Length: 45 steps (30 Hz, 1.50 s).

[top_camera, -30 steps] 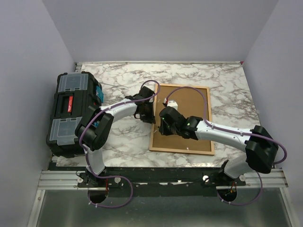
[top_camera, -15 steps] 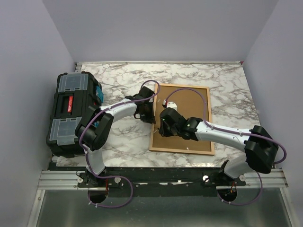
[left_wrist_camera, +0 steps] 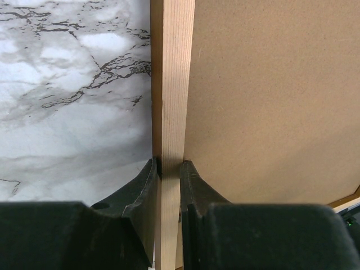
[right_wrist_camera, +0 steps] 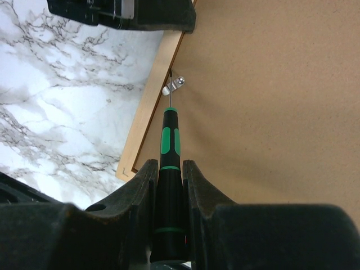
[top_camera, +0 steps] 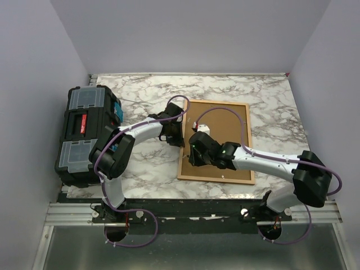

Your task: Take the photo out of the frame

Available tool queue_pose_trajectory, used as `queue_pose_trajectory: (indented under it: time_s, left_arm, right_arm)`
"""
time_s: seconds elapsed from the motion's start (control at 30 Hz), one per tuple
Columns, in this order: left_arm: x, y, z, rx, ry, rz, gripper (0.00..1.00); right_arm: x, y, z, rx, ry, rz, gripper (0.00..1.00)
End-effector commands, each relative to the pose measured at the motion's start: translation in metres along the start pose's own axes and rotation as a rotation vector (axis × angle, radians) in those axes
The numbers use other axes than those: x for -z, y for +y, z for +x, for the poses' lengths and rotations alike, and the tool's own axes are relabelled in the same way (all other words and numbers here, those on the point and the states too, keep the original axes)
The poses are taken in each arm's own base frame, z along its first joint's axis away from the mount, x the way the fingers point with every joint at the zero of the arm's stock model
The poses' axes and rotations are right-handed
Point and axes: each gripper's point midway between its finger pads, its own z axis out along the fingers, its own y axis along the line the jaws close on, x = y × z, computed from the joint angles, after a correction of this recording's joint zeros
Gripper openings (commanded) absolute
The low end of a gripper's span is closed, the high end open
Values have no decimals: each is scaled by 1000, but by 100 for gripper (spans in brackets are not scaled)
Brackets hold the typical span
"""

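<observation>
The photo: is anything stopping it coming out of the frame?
Yes. The backing board covers the back of the frame, hiding the photo. A metal clip by its edge holds the board in; the screwdriver in the right gripper points at it.

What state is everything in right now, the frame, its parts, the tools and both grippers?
frame: face down on the table, backing up.
backing board: seated in the frame.
clip: on the board beside the rail.
screwdriver: held, tip at the clip.
toolbox: closed.
left gripper: shut on the frame rail.
right gripper: shut on the screwdriver.
photo: hidden.
</observation>
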Motion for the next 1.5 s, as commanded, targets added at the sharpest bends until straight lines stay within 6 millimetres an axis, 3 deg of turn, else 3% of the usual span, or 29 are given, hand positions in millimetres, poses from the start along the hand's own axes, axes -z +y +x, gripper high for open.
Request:
queue_pose_trajectory:
  time_s: [0.0, 0.2, 0.47, 0.6, 0.73, 0.87, 1.0, 1.13, 1.27, 1.47]
  left_arm:
    - [-7, 8, -1, 8, 3, -19, 0]
    - [-8, 9, 0, 10, 5, -18, 0]
    - [-9, 11, 1, 10, 7, -21, 0]
    - [-10, 12, 2, 11, 9, -24, 0]
    - [-10, 12, 1, 9, 7, -24, 0]
    - [-7, 8, -3, -14, -3, -12, 0]
    - [4, 2, -12, -62, -41, 8, 38]
    - [23, -3, -15, -95, -74, 22, 63]
    - [45, 0, 4, -118, -85, 36, 69]
    - [52, -1, 62, -235, -38, 67, 67]
  right_arm:
    - [9, -10, 30, 17, 88, 34, 0]
    - [8, -13, 41, 28, 117, 52, 0]
    - [11, -32, 52, 65, 157, 175, 0]
    - [14, -29, 53, 68, 157, 164, 0]
    - [22, -19, 43, 56, 122, 120, 0]
    - [47, 4, 14, 9, 1, -22, 0]
    - [77, -6, -14, -1, -125, -6, 0]
    - [90, -40, -20, 24, -168, 131, 0]
    - [96, -69, -13, 29, -170, 231, 0]
    - [107, -77, -10, -5, -205, 203, 0]
